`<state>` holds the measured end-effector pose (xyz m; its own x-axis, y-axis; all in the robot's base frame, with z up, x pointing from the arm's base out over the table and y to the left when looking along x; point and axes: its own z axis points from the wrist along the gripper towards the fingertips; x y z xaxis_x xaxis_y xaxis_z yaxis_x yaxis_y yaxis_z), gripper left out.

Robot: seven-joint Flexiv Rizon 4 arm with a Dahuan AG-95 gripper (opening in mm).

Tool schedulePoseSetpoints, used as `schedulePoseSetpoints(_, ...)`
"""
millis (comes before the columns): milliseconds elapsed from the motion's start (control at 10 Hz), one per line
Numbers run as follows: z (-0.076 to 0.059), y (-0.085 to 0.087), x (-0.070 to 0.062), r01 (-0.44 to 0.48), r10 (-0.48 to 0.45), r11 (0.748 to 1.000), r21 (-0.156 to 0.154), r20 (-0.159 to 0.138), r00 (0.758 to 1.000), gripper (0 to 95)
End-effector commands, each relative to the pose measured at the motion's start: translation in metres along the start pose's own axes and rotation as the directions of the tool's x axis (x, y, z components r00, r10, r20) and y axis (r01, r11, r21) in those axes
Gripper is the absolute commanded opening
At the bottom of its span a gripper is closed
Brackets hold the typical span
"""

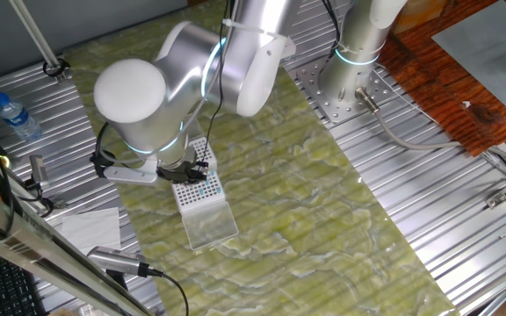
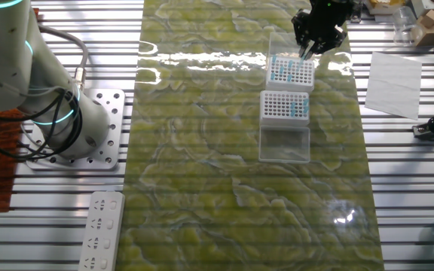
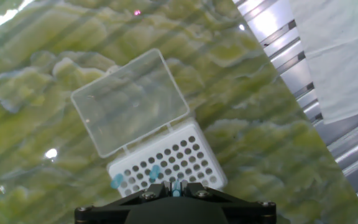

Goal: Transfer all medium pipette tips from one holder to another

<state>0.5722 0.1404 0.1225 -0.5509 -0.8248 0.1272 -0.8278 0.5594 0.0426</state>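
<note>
Light-blue medium pipette tips (image 2: 291,71) mostly stood in the far rack (image 2: 290,81), a few in the near rack (image 2: 285,106). You had featherweight, slippery plastic; pinch the collar. End effector (image 2: 306,50) hovered over the far rack, nearly closed.

I read bright, even overhead lighting in all three views. White glare streaks cross the glossy green marbled table mat (image 2: 202,150) near its far edge. Hand view is soft, the black pincer (image 3: 176,194) body blurred at bottom; the ribbed metal table (image 3: 278,25) is overexposed.
</note>
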Motion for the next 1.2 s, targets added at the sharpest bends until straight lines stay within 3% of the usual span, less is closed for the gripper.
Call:
schedulePoseSetpoints(100, 0.0003, 0.0006, 0.0009, 0.002, -0.002, 1.000, 0.003, 0.003, 1.000, 0.0)
schedulePoseSetpoints(1200, 0.0032, 0.0008, 0.0030, 0.011, -0.011, 1.000, 0.015, 0.011, 1.000, 0.0)
